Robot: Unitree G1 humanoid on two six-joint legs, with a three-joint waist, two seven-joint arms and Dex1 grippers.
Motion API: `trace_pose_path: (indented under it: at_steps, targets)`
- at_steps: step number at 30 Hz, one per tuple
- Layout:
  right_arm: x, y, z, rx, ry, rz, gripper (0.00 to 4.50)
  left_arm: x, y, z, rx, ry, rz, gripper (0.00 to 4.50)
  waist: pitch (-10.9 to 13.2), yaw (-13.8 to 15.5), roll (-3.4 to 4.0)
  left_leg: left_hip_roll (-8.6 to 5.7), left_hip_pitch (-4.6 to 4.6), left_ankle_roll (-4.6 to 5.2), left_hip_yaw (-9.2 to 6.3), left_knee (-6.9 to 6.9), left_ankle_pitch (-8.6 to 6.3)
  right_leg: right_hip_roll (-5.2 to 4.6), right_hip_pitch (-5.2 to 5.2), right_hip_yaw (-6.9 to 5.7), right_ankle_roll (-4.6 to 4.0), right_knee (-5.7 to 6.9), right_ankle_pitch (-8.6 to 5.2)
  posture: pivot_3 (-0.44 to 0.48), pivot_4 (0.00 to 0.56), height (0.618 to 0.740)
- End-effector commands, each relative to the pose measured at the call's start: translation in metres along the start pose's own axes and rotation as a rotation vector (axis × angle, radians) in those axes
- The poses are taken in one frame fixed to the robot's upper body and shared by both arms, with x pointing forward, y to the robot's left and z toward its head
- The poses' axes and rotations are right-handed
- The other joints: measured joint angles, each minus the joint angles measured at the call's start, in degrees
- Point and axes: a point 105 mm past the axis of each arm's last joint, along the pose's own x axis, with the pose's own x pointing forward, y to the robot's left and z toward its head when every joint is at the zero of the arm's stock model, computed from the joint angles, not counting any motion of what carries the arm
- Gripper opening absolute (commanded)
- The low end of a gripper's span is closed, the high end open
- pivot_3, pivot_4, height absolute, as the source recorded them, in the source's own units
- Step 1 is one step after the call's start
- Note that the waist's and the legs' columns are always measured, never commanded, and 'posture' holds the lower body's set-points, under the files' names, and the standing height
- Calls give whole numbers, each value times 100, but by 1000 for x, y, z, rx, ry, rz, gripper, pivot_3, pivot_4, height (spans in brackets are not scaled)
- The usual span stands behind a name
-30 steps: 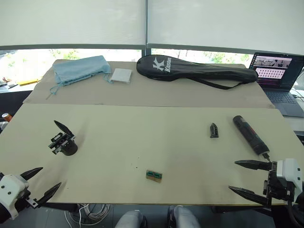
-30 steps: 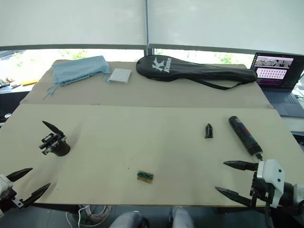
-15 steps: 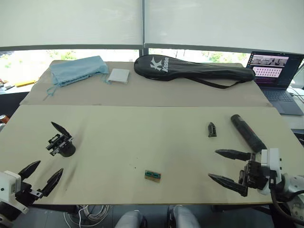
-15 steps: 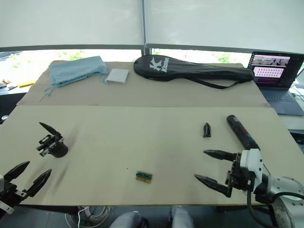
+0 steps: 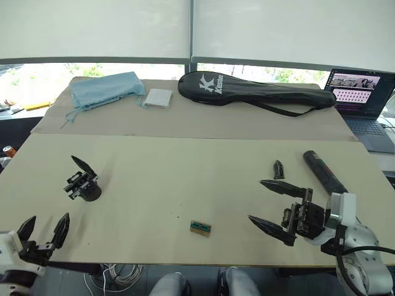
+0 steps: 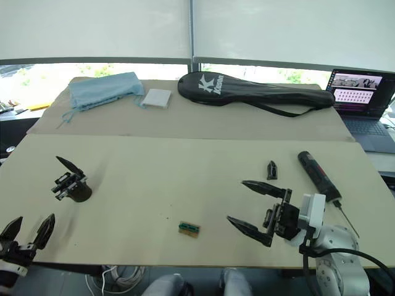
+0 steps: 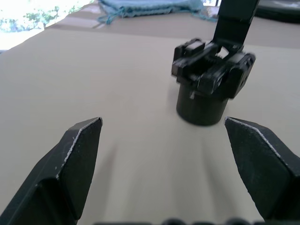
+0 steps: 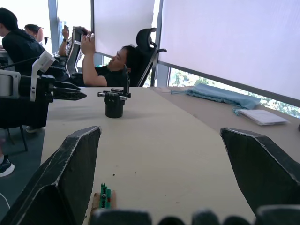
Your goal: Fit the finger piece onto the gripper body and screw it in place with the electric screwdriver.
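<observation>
The gripper body point(image 5: 82, 185) stands on the left of the table, its one pointed finger sticking up. On the right lies the small black finger piece point(image 5: 278, 169), and just right of it the electric screwdriver point(image 5: 324, 173) lies pointing toward the near edge. My right gripper point(image 5: 255, 200) is open and empty, hovering a little nearer than the finger piece and pointing left. At the near left edge my left gripper point(image 5: 48, 217) is open and empty. It faces the gripper body point(image 7: 213, 84) a short way ahead of it.
A small green-and-tan block point(image 5: 200, 227) lies near the front edge at centre. At the back are a black racket bag point(image 5: 253, 91), a blue cloth point(image 5: 105, 89), a white pad point(image 5: 158, 98) and a laptop point(image 5: 361, 92). Seated people point(image 8: 112, 63) are beyond the table's left side.
My right gripper has moved left from the table's right edge to just nearer than the finger piece. My left gripper has turned almost in place, its fingers pointing more away from me.
</observation>
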Motion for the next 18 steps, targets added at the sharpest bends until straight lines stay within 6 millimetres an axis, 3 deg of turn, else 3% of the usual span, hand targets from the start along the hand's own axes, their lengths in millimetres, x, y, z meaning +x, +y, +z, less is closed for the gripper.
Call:
trace_pose_path:
  at_steps: [1, 5, 18]
  targets:
    - [3, 3, 4, -37, -18, 19, 4500, 14, -8, -6, 9, 57, -48, 4387, -1, -12, 1, 0, 1, 0, 0, 0, 0, 1, 0, 0, 0, 0, 0, 0, 150, 740]
    - [5, 4, 4, -41, -22, 24, 4500, 28, -15, -12, -40, 90, -72, 4387, -1, -56, 2, -1, 3, -3, 0, 0, 2, 8, 0, 0, -1, 2, 1, 0, 150, 740]
    - [2, 8, 6, -74, -10, 7, 4500, 71, -20, -27, 59, 123, -135, 4387, -3, -105, 11, -3, 13, -20, -1, -1, 9, 11, 7, -2, -4, 8, 2, 0, 150, 740]
